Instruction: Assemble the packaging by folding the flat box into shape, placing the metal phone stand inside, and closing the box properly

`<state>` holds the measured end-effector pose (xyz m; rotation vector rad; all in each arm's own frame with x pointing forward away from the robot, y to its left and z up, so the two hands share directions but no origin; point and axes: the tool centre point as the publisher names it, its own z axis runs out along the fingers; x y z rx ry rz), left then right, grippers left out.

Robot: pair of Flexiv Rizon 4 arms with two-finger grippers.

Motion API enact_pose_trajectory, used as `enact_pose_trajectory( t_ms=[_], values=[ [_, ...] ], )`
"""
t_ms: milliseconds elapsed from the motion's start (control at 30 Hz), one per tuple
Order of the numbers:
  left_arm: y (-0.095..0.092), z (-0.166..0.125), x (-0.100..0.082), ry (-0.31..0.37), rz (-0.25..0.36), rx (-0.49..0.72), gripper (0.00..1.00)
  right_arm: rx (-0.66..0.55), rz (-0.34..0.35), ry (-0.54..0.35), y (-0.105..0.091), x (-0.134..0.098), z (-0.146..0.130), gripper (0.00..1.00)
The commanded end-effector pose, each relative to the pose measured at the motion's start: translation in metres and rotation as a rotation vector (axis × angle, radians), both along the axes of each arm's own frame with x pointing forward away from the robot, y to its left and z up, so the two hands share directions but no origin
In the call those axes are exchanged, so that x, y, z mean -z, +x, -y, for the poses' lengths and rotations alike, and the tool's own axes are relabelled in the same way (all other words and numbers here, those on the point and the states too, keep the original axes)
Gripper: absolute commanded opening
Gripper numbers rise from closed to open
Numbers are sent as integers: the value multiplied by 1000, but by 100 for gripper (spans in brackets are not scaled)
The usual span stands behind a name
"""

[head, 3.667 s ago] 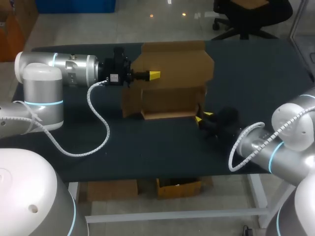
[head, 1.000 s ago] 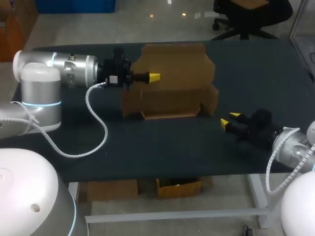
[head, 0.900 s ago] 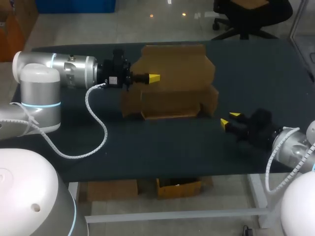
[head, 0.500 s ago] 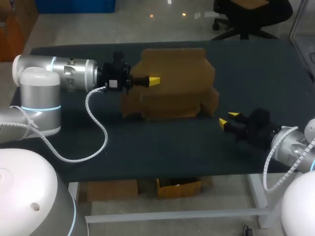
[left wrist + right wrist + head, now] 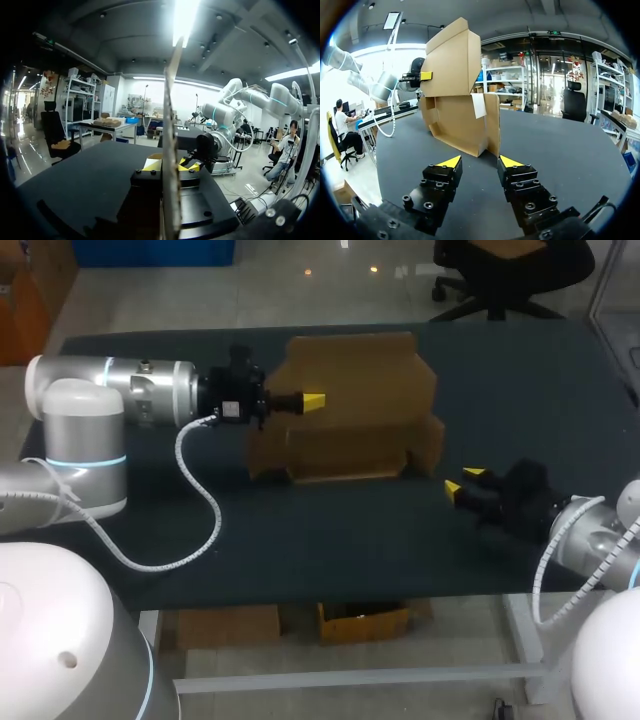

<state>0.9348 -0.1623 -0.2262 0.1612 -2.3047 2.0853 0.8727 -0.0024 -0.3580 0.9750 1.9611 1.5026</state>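
The brown cardboard box (image 5: pixel 350 380) stands half-folded in the middle of the black table (image 5: pixel 300 530); its tall back panel is upright and a low front wall (image 5: pixel 345 452) lies below it. My left gripper (image 5: pixel 314 400) is shut on the left edge of that upright panel. In the left wrist view the panel (image 5: pixel 172 125) runs edge-on between the fingers of my left gripper (image 5: pixel 170 169). My right gripper (image 5: pixel 462 481) is open and holds nothing, right of the box's side flap (image 5: pixel 430 443). The right wrist view shows the box (image 5: pixel 460 95) ahead of my right gripper (image 5: pixel 480 161). No phone stand is in view.
The table's front edge runs close below my right arm. Dark bare tabletop lies in front of the box and to its right. My left arm's cable (image 5: pixel 200 490) hangs in a loop over the table's left part.
My right gripper has drawn back from the box's front right corner to the right, and the side flap now stands out. In the last second the left arm shifted only slightly.
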Motion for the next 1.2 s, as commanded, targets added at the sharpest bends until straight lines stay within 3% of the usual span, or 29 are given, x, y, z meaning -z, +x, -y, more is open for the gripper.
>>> enact_pose_trajectory(
  t_ms=[33, 833, 1200],
  values=[
    [1, 2, 4, 4, -3, 5, 0, 1, 1, 1, 1, 2, 0, 44],
    [-3, 1, 4, 17, -3, 11, 0, 8, 2, 5, 2, 1, 2, 45],
    [-3, 1, 4, 17, -3, 11, 0, 14, 17, 29, 25, -1, 11, 45]
  ],
)
